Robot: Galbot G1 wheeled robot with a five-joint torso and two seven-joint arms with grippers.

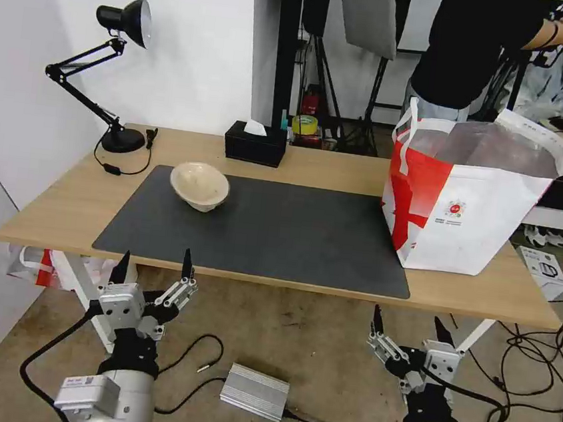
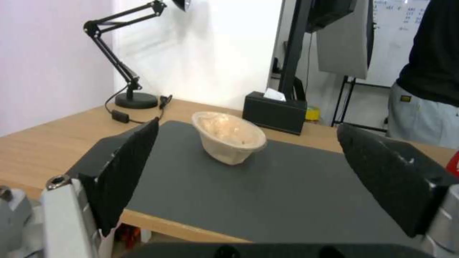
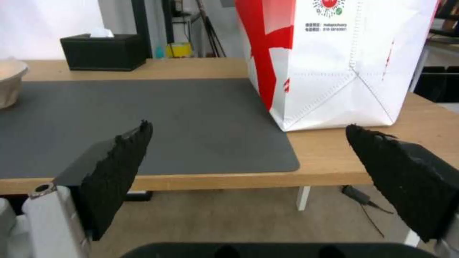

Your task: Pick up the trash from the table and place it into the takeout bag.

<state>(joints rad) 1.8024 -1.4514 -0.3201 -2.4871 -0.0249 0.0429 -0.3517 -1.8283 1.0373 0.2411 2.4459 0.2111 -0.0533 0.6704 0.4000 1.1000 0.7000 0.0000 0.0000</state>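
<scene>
Both claws, left gripper and right gripper, hang spread and empty before the table, beige bowl tilted on its mat, takeout bag bearing a round logo with unreadable print

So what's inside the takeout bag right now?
Through the open top of the takeout bag, standing on the table, only silver foil lining shows. Its walls hide the bottom, so any contents cannot be seen. The beige bowl is still on the mat.
</scene>
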